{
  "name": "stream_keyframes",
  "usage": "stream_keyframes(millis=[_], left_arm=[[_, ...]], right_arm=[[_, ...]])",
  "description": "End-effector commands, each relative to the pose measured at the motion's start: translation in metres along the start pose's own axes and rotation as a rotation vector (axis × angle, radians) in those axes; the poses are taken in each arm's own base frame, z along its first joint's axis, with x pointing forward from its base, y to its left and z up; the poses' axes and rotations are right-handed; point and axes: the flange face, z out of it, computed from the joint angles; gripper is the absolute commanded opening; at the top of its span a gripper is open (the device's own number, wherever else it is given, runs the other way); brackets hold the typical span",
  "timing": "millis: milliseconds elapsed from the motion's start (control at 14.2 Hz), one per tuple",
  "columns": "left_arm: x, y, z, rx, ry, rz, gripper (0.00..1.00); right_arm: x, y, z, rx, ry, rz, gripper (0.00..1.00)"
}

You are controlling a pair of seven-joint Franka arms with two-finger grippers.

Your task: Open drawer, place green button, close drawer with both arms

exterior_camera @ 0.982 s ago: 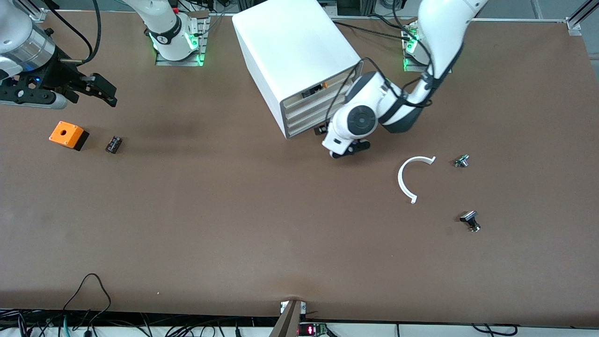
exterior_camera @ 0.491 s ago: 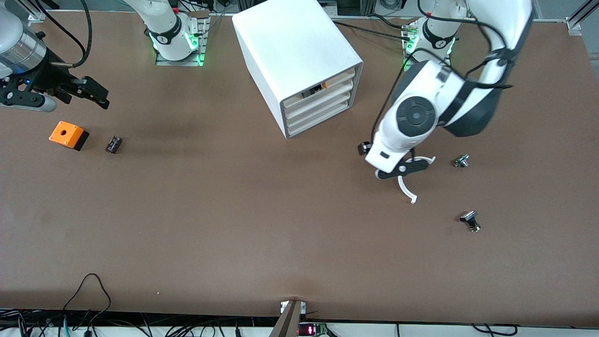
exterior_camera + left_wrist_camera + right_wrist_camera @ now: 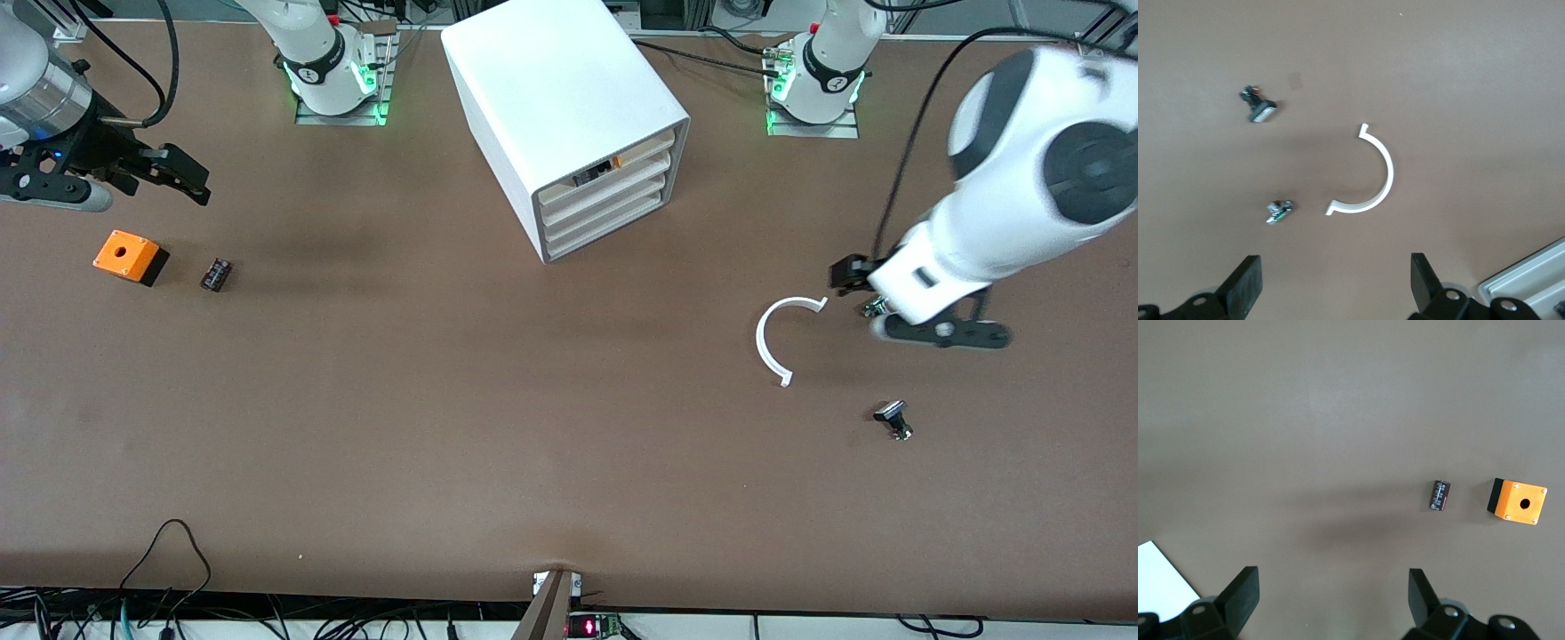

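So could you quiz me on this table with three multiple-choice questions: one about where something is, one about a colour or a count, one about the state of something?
1. What is the left gripper over?
A. the orange box
B. table by the white arc
C. the cabinet top

2. What colour is the box with a hole?
A. orange
B. blue
C. green

3. The cabinet's lowest drawer is:
A. pulled out
B. shut
C. removed

Answers: 1 B, it hangs beside the arc. 2 A, orange top on a black base. 3 B, its front sits flush with the cabinet.
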Motion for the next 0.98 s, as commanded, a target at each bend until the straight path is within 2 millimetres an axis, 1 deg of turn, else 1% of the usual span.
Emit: stream_keyframes(millis=[0,70,140,211,281,351,421,491,561,632,842,912], left_arm=[[-0.051,-0.055,-0.032,-0.058,0.062,0.007,0.99],[-0.061,-0.071,-0.039,-0.055,0.106,0.021,0.99],[-0.071,-0.085,-0.036,-0.054,0.137,0.024,0.99],[-0.077,-0.093,-0.03,-0.054,0.152,0.005,0.99],[-0.08,-0.093,-0.026,-0.054,0.149,-0.003,0.99],[-0.081,-0.092,-0.029,-0.043,0.151,-0.005,0.99],[-0.087,-0.089,-0.032,-0.041,0.137,0.001,0.99],[-0.088,-0.087,-0.029,-0.042,0.108,0.01,0.99],[-0.083,-0.09,-0.03,-0.042,0.109,0.002,0.99],[-0.079,-0.092,-0.033,-0.042,0.106,-0.001,0.99],[-0.083,-0.092,-0.034,-0.015,0.079,0.004,0.99],[-0.082,-0.092,-0.035,-0.004,0.081,0.005,0.99]], right_arm=[[-0.001,0.014,-0.007,0.005,0.023,-0.041,0.99],[0.002,0.017,-0.005,0.007,0.023,-0.043,0.99],[0.006,0.017,-0.007,0.008,0.026,-0.042,0.99],[0.013,0.014,-0.008,0.009,0.031,-0.045,0.99],[0.021,0.012,-0.012,0.012,0.034,-0.041,0.99],[0.03,0.01,-0.017,0.017,0.046,-0.041,0.99],[0.038,0.005,-0.021,0.016,0.054,-0.052,0.99],[0.046,0.002,-0.024,0.017,0.06,-0.059,0.99],[0.051,0.004,-0.023,0.017,0.059,-0.059,0.99],[0.05,0.004,-0.022,0.018,0.052,-0.056,0.99],[0.047,0.008,-0.017,0.013,0.006,-0.037,0.99],[0.047,0.008,-0.017,0.013,0.006,-0.058,0.99]])
